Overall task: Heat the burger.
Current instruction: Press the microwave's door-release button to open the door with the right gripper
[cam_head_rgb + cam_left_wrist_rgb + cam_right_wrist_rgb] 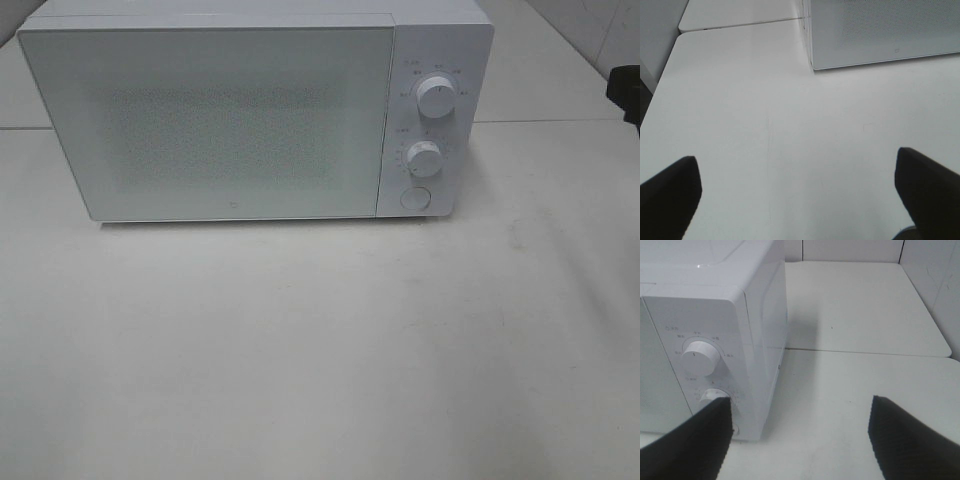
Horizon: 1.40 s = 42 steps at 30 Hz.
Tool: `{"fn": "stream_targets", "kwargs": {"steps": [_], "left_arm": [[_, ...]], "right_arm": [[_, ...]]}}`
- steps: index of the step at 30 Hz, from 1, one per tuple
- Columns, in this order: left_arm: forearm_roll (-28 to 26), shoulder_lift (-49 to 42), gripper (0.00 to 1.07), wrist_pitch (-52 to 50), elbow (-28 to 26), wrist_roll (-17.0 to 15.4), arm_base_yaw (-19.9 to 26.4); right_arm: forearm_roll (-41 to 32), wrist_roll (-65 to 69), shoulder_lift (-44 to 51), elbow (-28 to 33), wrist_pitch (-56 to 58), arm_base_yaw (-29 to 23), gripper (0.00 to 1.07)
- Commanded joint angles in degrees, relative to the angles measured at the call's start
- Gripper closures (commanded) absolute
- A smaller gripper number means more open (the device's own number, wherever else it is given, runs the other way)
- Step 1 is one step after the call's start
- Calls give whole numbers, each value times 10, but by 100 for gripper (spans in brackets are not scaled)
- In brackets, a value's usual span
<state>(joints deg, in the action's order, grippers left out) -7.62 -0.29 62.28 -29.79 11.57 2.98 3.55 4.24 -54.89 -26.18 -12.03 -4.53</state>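
On the white table [320, 360], a white microwave [250, 120] stands closed.

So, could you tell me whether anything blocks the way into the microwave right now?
Yes: the door of the microwave is shut. No burger shows in any view, and the left end effector and right end effector are open and empty.

Lettering [432, 68] around the microwave [240, 120] dials [437, 93] is too small to read.

Flat, dim greyish light, soft shadow under the microwave [250, 120], grainy high view, wrist views soft
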Motion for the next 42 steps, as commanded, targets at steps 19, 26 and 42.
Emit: {"fn": "stream_targets", "kwargs": {"steps": [19, 26, 42], "left_arm": [[-2, -3, 9, -8, 1, -2, -3], [-2, -3, 9, -8, 1, -2, -3], [-2, -3, 9, -8, 1, -2, -3]], "right_arm": [[-171, -105, -207, 97, -406, -62, 32], [-311, -179, -290, 97, -505, -189, 32], [-476, -193, -409, 72, -591, -358, 32]]}}
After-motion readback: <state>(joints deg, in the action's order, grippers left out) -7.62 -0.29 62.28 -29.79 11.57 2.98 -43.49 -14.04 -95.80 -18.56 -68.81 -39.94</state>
